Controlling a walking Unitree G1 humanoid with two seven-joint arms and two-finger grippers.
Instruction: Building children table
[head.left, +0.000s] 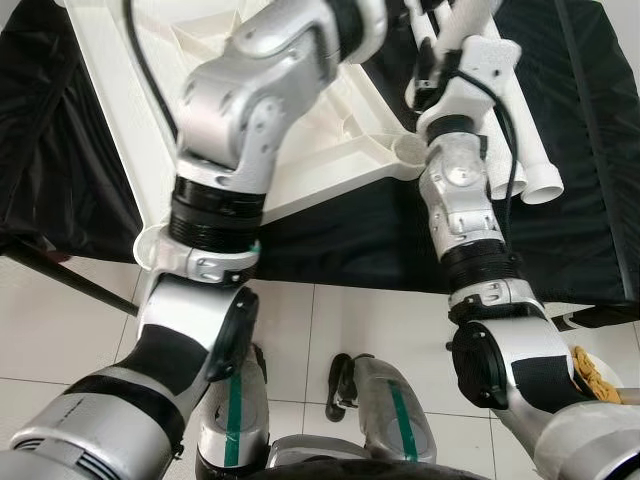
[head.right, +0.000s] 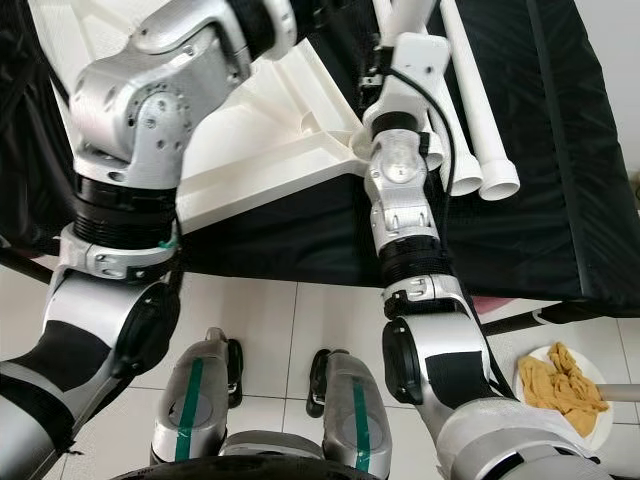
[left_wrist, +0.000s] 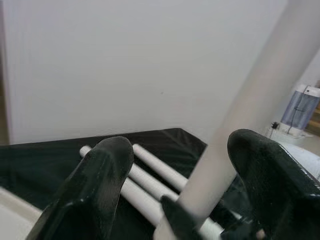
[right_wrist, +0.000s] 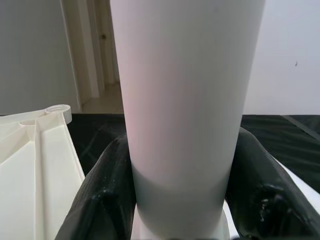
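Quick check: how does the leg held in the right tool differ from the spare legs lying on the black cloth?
The held leg stands upright between the right tool's fingers; the spare legs lie flat, side by side on the black cloth. The held leg is gripped beside the upturned tabletop; the spare legs rest untouched beyond its corner. All are plain white round tubes.

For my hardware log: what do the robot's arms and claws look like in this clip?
Both arms are silver metal segments joined by ribbed black rings. The two arms are alike in build and size, the right arm showing a white wrist housing. Black cables run along each. The left claw and right claw each have two glossy, rounded black fingers. Green stripes mark the legs.
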